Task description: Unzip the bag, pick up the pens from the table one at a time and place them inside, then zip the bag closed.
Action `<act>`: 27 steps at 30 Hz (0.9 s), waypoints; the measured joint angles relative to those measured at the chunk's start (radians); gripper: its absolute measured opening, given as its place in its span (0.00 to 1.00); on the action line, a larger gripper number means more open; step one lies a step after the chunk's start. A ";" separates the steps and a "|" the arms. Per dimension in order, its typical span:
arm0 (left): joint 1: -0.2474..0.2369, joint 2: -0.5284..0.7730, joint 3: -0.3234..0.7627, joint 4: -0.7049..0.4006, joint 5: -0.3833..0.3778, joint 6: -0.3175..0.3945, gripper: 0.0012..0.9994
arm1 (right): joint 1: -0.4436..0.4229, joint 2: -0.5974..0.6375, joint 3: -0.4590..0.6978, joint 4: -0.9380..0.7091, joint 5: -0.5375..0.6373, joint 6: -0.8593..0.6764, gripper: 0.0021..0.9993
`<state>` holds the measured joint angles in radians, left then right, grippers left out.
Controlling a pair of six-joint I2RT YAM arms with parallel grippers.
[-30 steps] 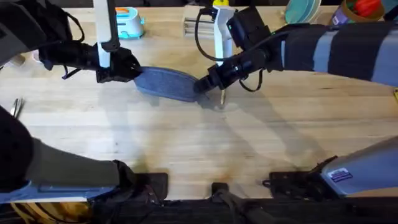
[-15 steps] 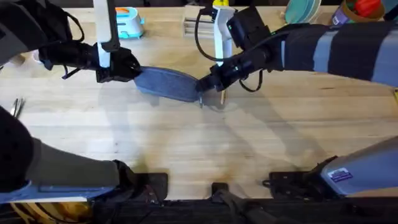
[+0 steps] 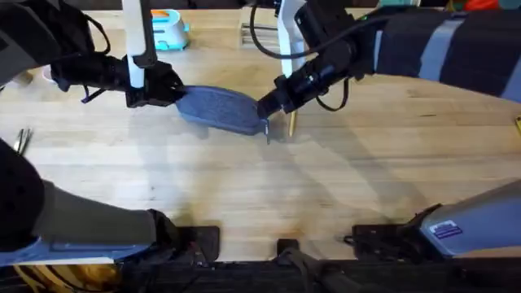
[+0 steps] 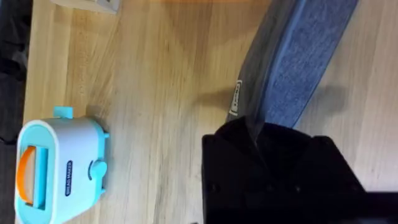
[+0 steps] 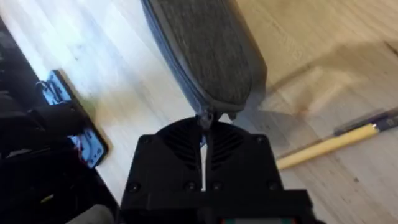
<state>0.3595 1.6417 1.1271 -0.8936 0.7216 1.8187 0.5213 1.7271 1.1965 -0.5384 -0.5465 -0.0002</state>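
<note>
I'm pinching the bag's [image 3: 218,109] 3 o'clock pull tab [image 5: 206,118] with my right gripper [image 3: 269,104] while my left gripper [image 3: 172,89] is clamping its 9 o'clock end, so the zipper is running toward 9 o'clock.

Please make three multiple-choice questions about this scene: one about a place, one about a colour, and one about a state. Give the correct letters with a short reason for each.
1. Where is the yellow pen?
A. On the table, beside the pouch end near the right pincer
B. Inside the toy toaster
C. Held in the left pincer

2. What colour is the toy toaster?
A. Red
B. Light teal with an orange lever
C. Black

3. What is the state of the left pincer?
A. Open above the table
B. Shut on the end of the grey-blue pencil pouch
C. Shut on a pen

Answers: 1 A, the right wrist view shows the pen lying on the wood next to the pouch end. 2 B, the left wrist view shows its teal body. 3 B, the left wrist view shows the fabric end pinched between its fingers.
</note>
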 joint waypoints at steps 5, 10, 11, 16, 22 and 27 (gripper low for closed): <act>-0.001 0.000 0.000 0.000 -0.001 0.000 0.04 | -0.004 -0.005 0.071 -0.065 0.000 0.042 0.03; -0.001 0.000 0.000 0.012 -0.001 0.000 0.04 | -0.018 -0.005 0.096 -0.068 0.004 0.087 0.03; -0.001 0.000 0.000 0.015 -0.001 0.000 0.04 | -0.017 -0.005 0.101 -0.068 0.009 0.091 0.03; -0.001 0.000 0.000 0.020 -0.001 0.000 0.04 | 0.003 -0.005 0.126 -0.071 0.059 0.098 0.03; -0.001 0.000 0.000 0.024 -0.004 0.000 0.04 | 0.039 -0.005 0.190 -0.097 0.127 0.081 0.03; -0.001 0.000 0.000 0.023 -0.005 0.000 0.04 | 0.068 0.000 0.246 -0.134 0.184 0.056 0.03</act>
<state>0.3588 1.6417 1.1271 -0.8703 0.7164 1.8185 0.5896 1.7273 1.4429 -0.6729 -0.3625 0.0557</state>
